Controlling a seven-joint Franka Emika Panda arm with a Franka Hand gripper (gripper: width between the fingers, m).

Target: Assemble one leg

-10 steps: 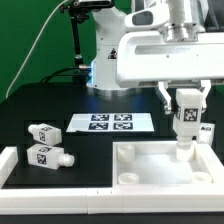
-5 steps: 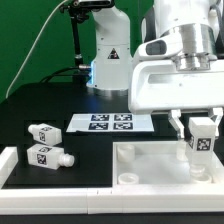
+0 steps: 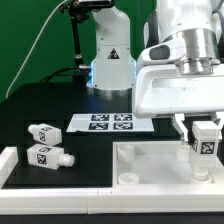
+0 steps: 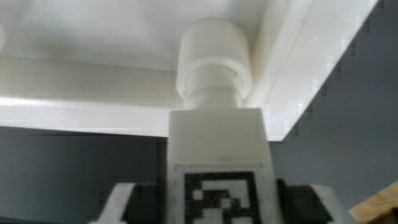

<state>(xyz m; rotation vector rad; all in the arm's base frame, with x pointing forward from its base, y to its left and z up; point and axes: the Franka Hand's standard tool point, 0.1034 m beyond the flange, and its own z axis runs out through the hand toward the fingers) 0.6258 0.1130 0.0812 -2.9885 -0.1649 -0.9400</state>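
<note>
My gripper (image 3: 206,138) is shut on a leg (image 3: 207,140), a white blocky peg with a black-and-white tag. It holds the leg upright, narrow end down, over the near right corner of the large white panel (image 3: 150,165) on the exterior view's right. In the wrist view the gripper (image 4: 222,205) clamps the tagged body of the leg (image 4: 221,150), whose round narrow end reaches the panel's raised rim (image 4: 311,60). I cannot tell whether the tip is in a hole. Two more legs (image 3: 44,133) (image 3: 47,156) lie on the black table at the exterior view's left.
The marker board (image 3: 110,123) lies flat behind the panel, mid-table. A white raised block (image 3: 10,163) sits at the front on the exterior view's left. The robot base (image 3: 110,60) and a black stand (image 3: 76,45) stand at the back.
My gripper has carried the leg toward the exterior view's right and lower, down to the panel's near right corner.
</note>
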